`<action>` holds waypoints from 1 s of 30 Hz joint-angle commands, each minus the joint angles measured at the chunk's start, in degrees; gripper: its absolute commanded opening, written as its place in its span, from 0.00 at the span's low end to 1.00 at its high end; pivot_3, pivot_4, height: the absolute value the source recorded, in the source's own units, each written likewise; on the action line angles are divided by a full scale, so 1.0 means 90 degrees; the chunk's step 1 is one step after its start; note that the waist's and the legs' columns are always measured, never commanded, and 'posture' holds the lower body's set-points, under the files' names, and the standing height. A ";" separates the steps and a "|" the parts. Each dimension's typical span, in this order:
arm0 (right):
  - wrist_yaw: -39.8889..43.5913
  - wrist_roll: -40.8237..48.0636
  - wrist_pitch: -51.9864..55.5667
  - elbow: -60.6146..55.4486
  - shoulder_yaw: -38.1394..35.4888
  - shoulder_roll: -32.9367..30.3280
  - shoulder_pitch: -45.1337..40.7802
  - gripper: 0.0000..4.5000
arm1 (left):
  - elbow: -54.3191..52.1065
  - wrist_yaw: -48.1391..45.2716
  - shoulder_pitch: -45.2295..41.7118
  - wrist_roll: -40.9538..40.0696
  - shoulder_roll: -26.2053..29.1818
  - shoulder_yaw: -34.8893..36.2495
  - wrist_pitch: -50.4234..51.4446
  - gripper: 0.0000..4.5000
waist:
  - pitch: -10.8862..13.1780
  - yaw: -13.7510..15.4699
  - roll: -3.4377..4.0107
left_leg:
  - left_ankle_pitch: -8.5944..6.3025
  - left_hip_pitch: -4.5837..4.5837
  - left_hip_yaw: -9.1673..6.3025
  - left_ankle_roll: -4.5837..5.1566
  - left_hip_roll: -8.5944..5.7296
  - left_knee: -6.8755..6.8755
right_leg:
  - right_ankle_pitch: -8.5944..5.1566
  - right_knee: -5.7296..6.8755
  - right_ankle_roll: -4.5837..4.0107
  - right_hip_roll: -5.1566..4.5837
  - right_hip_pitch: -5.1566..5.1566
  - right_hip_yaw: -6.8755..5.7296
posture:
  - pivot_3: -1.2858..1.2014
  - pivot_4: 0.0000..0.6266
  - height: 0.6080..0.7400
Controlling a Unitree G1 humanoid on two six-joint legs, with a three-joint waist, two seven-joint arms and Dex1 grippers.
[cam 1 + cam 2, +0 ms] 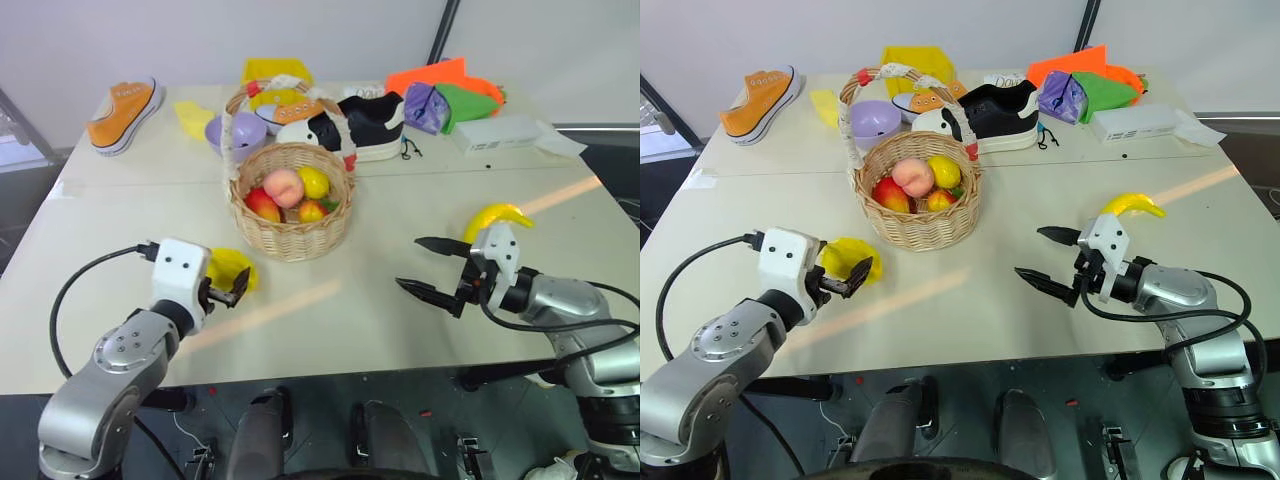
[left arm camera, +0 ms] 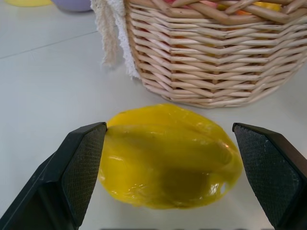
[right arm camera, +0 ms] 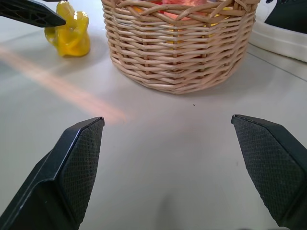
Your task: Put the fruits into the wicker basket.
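The wicker basket [image 1: 291,210] stands mid-table with several fruits inside. A yellow starfruit [image 2: 168,155] lies on the table just in front of it, to its left. My left gripper [image 1: 232,290] is open, and the starfruit lies between its fingers [image 2: 81,163] without touching them. A yellow banana [image 1: 498,217] lies on the table to the right, just behind my right gripper [image 1: 430,268]. That gripper is open and empty and points left toward the basket [image 3: 177,43].
Behind the basket stand a lilac bowl [image 1: 235,133], a black and white shoe [image 1: 360,122], a yellow crate [image 1: 275,72] and an orange sneaker [image 1: 122,113]. Colourful cloths [image 1: 450,95] and a white box [image 1: 495,133] lie at the back right.
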 commanded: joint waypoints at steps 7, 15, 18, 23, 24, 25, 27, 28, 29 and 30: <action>0.0049 -0.0061 -0.0338 0.0080 -0.0057 0.0078 0.0026 0.99 | 0.0197 -0.0323 0.0293 0.0057 -0.0055 0.0538 -0.0309 1.00 | 0.0000 -0.0010 0.0000 | 0.0000 0.0000 0.0000 0.0000 0.0001 0.0000 | 0.0000 0.0000 0.0000 0.0000 0.0000 0.0000 | 0.52 0.24 1.00; 0.0076 -0.0129 -0.0436 0.0135 -0.0046 0.0150 0.0041 0.99 | 0.0427 -0.1075 0.0472 0.0002 0.0364 0.0915 -0.0853 1.00 | -0.0002 -0.0010 0.0004 | -0.0001 0.0001 0.0000 -0.0001 0.0004 -0.0002 | 0.0000 0.0001 -0.0001 -0.0005 -0.0005 0.0001 | 0.52 0.24 1.00; 0.0124 -0.0145 -0.0514 0.0210 -0.0085 0.0151 0.0078 0.99 | 0.0572 -0.1397 0.0580 0.0044 0.0559 0.1142 -0.1203 1.00 | -0.0002 -0.0013 0.0004 | -0.0001 0.0001 0.0002 -0.0001 0.0004 -0.0002 | 0.0000 0.0000 -0.0001 -0.0009 -0.0018 0.0001 | 0.52 0.24 1.00; 0.0154 -0.0155 -0.0623 0.0256 -0.0097 0.0152 0.0146 0.99 | 0.0866 -0.1613 0.0634 -0.0107 0.0505 0.1577 -0.1510 1.00 | -0.0002 -0.0012 0.0004 | -0.0002 0.0000 0.0002 -0.0001 0.0004 -0.0004 | 0.0000 0.0000 -0.0002 -0.0017 -0.0030 0.0006 | 0.52 0.24 1.00; 0.0156 -0.0156 -0.0638 0.0260 -0.0095 0.0154 0.0154 0.99 | 0.0890 -0.1642 0.0646 -0.0161 0.0467 0.1648 -0.1535 1.00 | -0.0002 -0.0012 0.0004 | -0.0002 0.0000 0.0002 -0.0001 0.0004 -0.0004 | 0.0000 0.0000 -0.0002 -0.0018 -0.0030 0.0007 | 0.52 0.24 1.00; 0.0153 -0.0158 -0.0647 0.0258 -0.0088 0.0158 0.0156 0.99 | 0.0900 -0.1691 0.0666 -0.0207 0.0451 0.1694 -0.1554 1.00 | -0.0002 -0.0012 0.0003 | -0.0002 0.0000 0.0002 -0.0001 0.0004 -0.0004 | 0.0000 0.0000 -0.0002 -0.0019 -0.0031 0.0007 | 0.52 0.24 1.00; 0.0134 -0.0159 -0.0643 0.0231 -0.0073 0.0166 0.0156 0.99 | 0.0900 -0.1759 0.0708 -0.0266 0.0431 0.1752 -0.1571 1.00 | -0.0002 -0.0011 0.0003 | -0.0002 -0.0001 0.0002 -0.0001 0.0004 -0.0004 | 0.0001 0.0000 -0.0003 -0.0021 -0.0031 0.0008 | 0.52 0.24 1.00; 0.0113 -0.0158 -0.0618 0.0205 -0.0057 0.0172 0.0136 0.99 | 0.0901 -0.1787 0.0738 -0.0301 0.0431 0.1797 -0.1577 1.00 | -0.0002 -0.0008 0.0003 | -0.0003 -0.0001 0.0002 0.0000 0.0003 -0.0004 | 0.0001 0.0000 -0.0003 -0.0022 -0.0031 0.0008 | 0.52 0.24 1.00; 0.0087 -0.0159 -0.0585 0.0178 -0.0036 0.0178 0.0105 0.99 | 0.0902 -0.1842 0.0775 -0.0380 0.0428 0.1864 -0.1570 1.00 | -0.0002 -0.0007 0.0003 | -0.0003 -0.0001 0.0002 0.0000 0.0003 -0.0004 | 0.0001 0.0000 -0.0003 -0.0023 -0.0031 0.0008 | 0.52 0.24 1.00; 0.0070 -0.0161 -0.0562 0.0160 -0.0022 0.0182 0.0083 0.99 | 0.0903 -0.1883 0.0800 -0.0437 0.0427 0.1910 -0.1564 1.00 | -0.0002 -0.0008 0.0003 | -0.0003 -0.0001 0.0002 0.0000 0.0003 -0.0005 | 0.0001 0.0000 -0.0003 -0.0023 -0.0032 0.0008 | 0.52 0.24 1.00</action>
